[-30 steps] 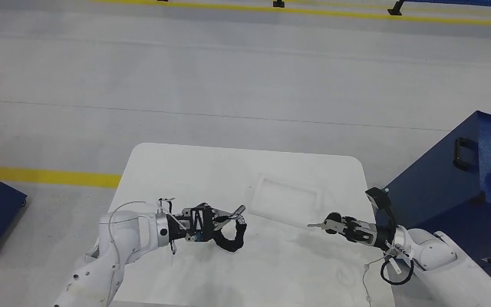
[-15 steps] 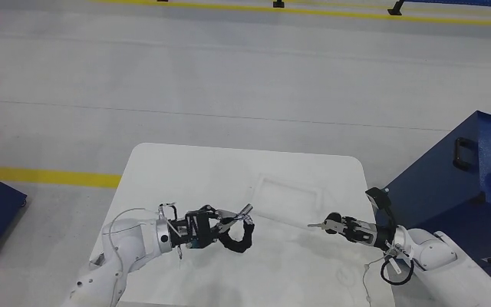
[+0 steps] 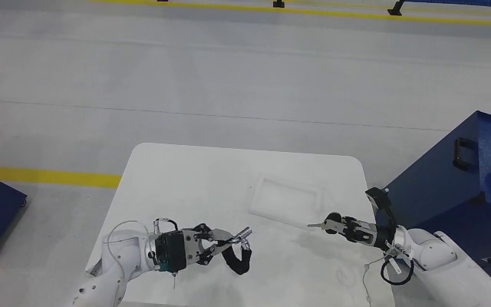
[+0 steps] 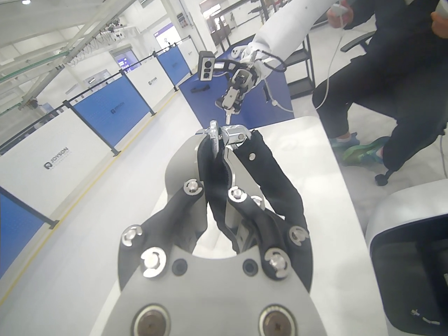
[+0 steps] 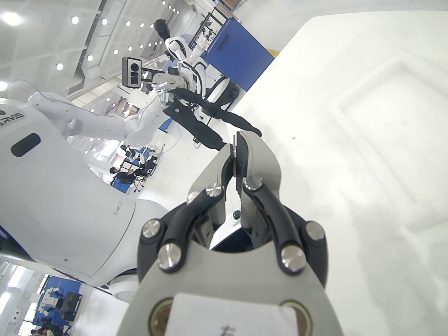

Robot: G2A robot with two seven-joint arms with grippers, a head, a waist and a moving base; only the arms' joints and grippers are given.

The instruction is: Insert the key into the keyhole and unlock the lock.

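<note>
My left gripper [image 3: 227, 244] hovers above the near-left part of the white table [image 3: 192, 176], shut on the lock [image 3: 245, 233]. The lock has a silver head [image 4: 229, 133] and a black sleeved loop [image 4: 276, 183] hanging beside the fingers. My right gripper [image 3: 328, 224] is held over the table's right side, shut on the thin metal key [image 3: 313, 226], whose tip points toward the lock across a wide gap. In the left wrist view the right gripper [image 4: 231, 103] and key [image 4: 228, 117] stand beyond the lock head. The key's edge [image 5: 233, 157] shows between the right fingers.
A shallow white tray [image 3: 284, 201] lies on the table between and behind the two grippers. A blue cabinet [image 3: 453, 169] stands off the table's right edge. Yellow floor lines run to the left and far back.
The left arm has drawn back toward the table's near edge and shifted a little right, carrying the lock with it. The right arm and key have stayed put.
</note>
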